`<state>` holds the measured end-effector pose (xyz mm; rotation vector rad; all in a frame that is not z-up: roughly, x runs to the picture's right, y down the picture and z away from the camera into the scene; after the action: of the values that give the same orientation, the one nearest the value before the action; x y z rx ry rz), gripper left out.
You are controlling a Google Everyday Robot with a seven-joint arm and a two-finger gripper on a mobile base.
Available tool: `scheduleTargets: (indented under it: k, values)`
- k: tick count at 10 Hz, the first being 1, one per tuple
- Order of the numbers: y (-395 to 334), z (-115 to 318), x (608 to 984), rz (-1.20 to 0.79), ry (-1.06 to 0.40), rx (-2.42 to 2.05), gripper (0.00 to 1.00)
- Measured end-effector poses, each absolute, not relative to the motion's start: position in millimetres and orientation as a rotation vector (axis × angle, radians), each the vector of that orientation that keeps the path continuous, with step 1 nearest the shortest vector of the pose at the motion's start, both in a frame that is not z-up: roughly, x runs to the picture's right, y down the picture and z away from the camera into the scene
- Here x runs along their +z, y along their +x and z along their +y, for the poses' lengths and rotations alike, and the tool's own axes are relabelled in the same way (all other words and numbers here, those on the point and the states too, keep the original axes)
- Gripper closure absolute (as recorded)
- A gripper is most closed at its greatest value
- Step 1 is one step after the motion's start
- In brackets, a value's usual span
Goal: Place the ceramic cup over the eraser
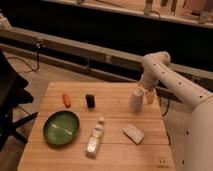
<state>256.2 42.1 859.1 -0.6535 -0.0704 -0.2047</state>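
The gripper (144, 95) hangs at the right edge of the counter (114, 161), at the end of the white arm (172, 82) that bends down from the right. The jaws stand open. The ceramic cup (135, 101) stands upright on the counter right against the gripper, on its left side and slightly lower, touching or nearly so. The eraser (90, 100) stands upright well apart from the cup, to the left, at about the same depth on the counter. Just left of the eraser lies an orange carrot-like piece (66, 99). Nearer the front edge are a green bowl (61, 128), a white-and-clear bottle (95, 138) lying down, and a pale flat block (133, 133) below the cup.
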Motion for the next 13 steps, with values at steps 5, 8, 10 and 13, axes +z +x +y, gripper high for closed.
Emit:
scheduleTargets:
  k: [5, 8, 10, 13]
  values:
    - [224.9, 41.1, 864.6, -0.212, -0.649, -0.278, 0.2]
    - [228.3, 46.4, 870.8, -0.216, -0.665, -0.279, 0.2]
    - [231.2, 49.6, 875.0, -0.209, -0.678, -0.278, 0.2]
    - [227.1, 51.0, 875.0, -0.209, -0.683, -0.3, 0.29]
